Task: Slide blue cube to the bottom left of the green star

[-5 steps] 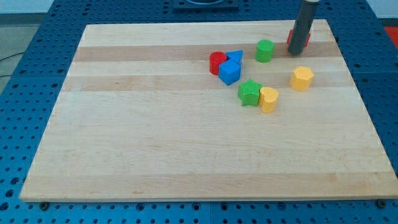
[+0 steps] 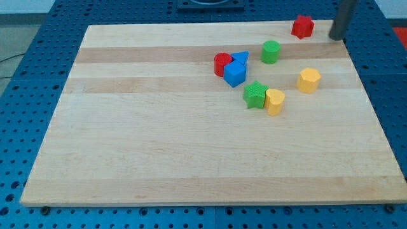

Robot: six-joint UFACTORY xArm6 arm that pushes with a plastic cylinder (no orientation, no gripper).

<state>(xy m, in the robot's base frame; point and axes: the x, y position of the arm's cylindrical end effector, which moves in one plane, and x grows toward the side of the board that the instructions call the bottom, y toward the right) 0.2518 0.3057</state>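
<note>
One blue cube point(image 2: 234, 74) sits at eleven o'clock of the green star point(image 2: 255, 95), touching nothing green. My tip point(image 2: 336, 37), bare and holding nothing, should circle to the cube's top, then push toward seven o'clock.

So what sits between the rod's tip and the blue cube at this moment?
In the camera view, the green cylinder sits roughly on the line from my tip to the blue cube. The red block lies just above that line.
</note>
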